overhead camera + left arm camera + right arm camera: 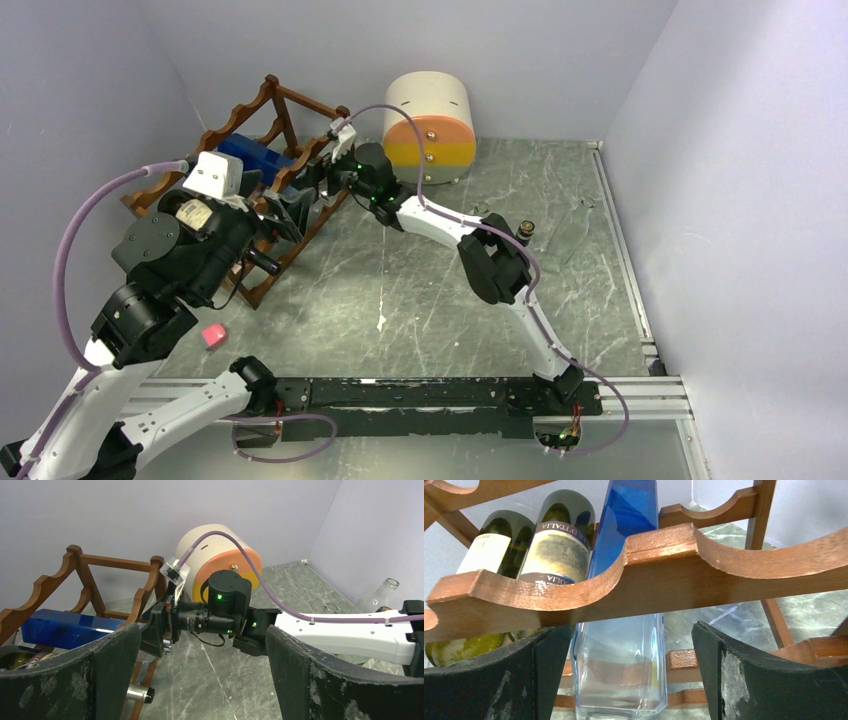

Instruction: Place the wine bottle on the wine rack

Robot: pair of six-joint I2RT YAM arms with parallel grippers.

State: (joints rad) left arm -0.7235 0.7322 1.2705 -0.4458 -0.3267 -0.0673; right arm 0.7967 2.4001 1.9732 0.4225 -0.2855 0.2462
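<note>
The reddish-brown wine rack [236, 114] stands at the back left; it also shows in the left wrist view [80, 562] and the right wrist view [664, 575]. A square bottle, blue above and clear below [620, 660], lies in the rack under a scalloped rail; it also shows from above [255, 158] and in the left wrist view [65, 627]. My right gripper [631, 630] is open with its fingers on either side of this bottle's clear end. The left finger is close against it and the right finger stands apart. From above it is at the rack's right side [316, 180]. My left gripper [202, 635] is open and empty beside the rack [288, 212].
Two labelled green wine bottles [551, 545] lie in the rack beside the blue one. A capped bottle neck [140, 694] sticks out low. A cream-and-orange drawer box [430, 125] stands at the back. A clear bottle [382, 590] stands on the right. A pink object [213, 335] lies near left.
</note>
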